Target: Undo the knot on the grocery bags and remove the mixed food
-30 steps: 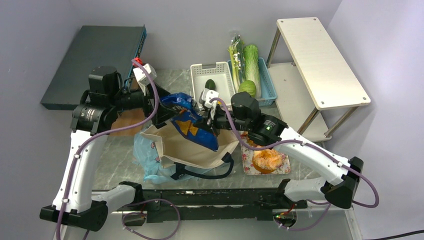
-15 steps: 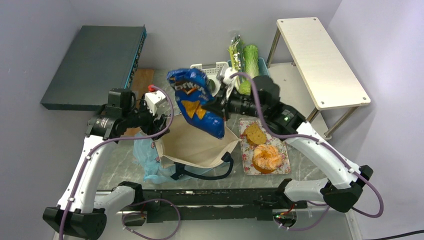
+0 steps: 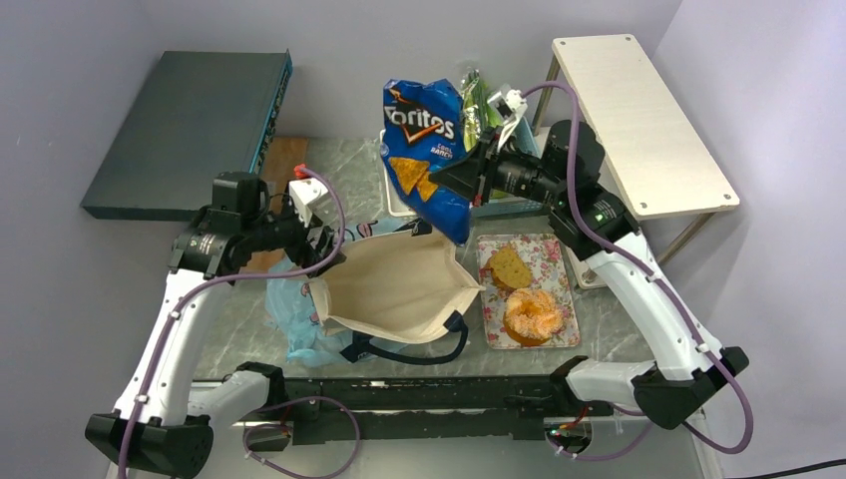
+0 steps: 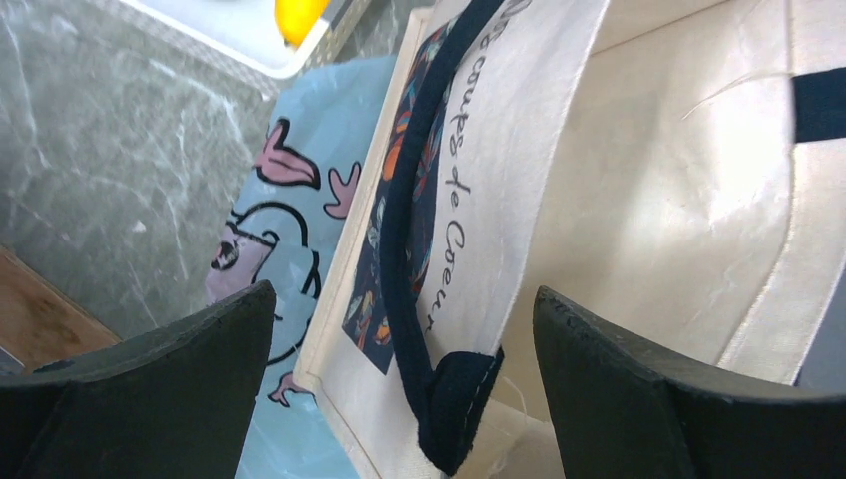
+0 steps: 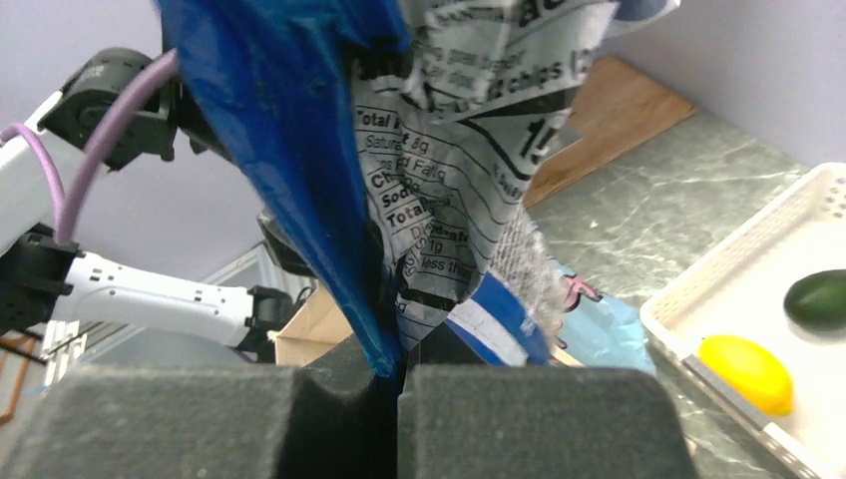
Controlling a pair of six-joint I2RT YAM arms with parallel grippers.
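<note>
My right gripper (image 3: 469,180) is shut on the lower edge of the blue tortilla-chip bag (image 3: 424,140) and holds it high over the back of the table; the right wrist view shows the pads (image 5: 519,419) pinching the bag (image 5: 329,150). My left gripper (image 3: 327,254) is open at the left rim of the beige canvas tote (image 3: 394,284). In the left wrist view its jaws (image 4: 404,299) straddle the tote's rim (image 4: 648,200) and black strap (image 4: 399,249) without touching them. The light-blue plastic bag (image 3: 289,319) lies under the tote's left side. Its knot is not visible.
A bread slice (image 3: 509,266) and an orange doughnut (image 3: 534,314) lie on a floral plate (image 3: 559,259). A white basket (image 5: 718,289) holds an avocado (image 5: 818,297) and a yellow fruit (image 5: 746,367). Green stalks (image 3: 477,95) show behind the chips. A dark box (image 3: 190,120) and a white shelf (image 3: 638,120) stand at the back.
My right gripper has lifted the chip bag out of the tote, up and toward the back right. My left arm has come down to the tote's rim and is still moving.
</note>
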